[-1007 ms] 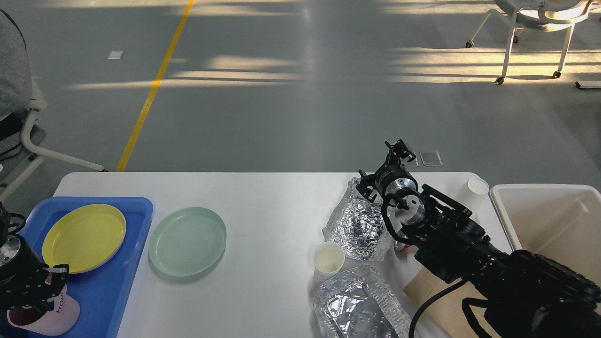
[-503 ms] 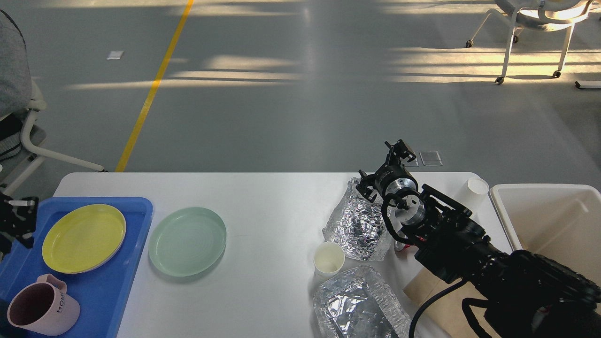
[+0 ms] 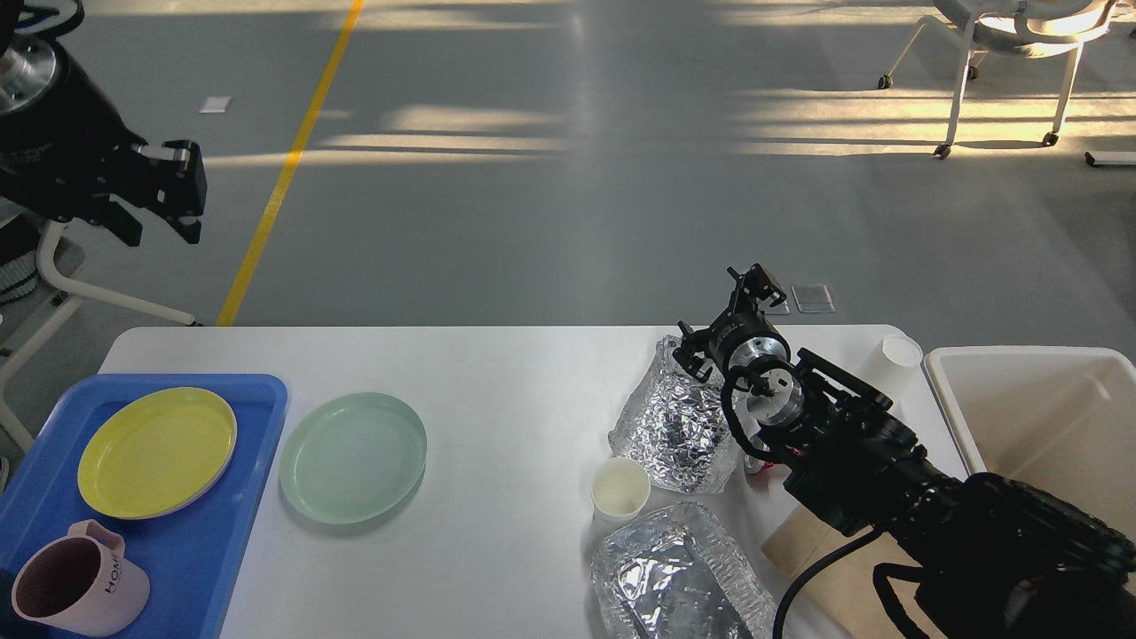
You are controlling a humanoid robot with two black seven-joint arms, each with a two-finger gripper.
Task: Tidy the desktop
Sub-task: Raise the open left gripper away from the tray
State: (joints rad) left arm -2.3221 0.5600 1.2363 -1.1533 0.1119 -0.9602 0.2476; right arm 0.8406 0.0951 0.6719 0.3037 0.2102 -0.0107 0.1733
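Note:
The white desktop (image 3: pixel 506 373) fills the lower half of the head view. At its left a blue tray (image 3: pixel 263 417) holds a yellow plate (image 3: pixel 156 451) and a pink mug (image 3: pixel 75 590). A green plate (image 3: pixel 353 455) lies beside the tray. Right of centre are a paper cup (image 3: pixel 619 488) and two crumpled foil pieces (image 3: pixel 676 426) (image 3: pixel 679 577). My left gripper (image 3: pixel 160 209) hangs open and empty high above the table's left end. My right gripper (image 3: pixel 723 315) is open over the far foil piece, holding nothing.
An off-white bin (image 3: pixel 942 366) stands at the right edge, with a white cup (image 3: pixel 895 362) just left of it. Brown paper (image 3: pixel 825 568) lies under my right arm. Chairs stand on the floor at the left (image 3: pixel 62 266) and far right (image 3: pixel 1021 35).
My left gripper has let go of the pink mug on the tray and risen to the upper left. The right arm has not moved.

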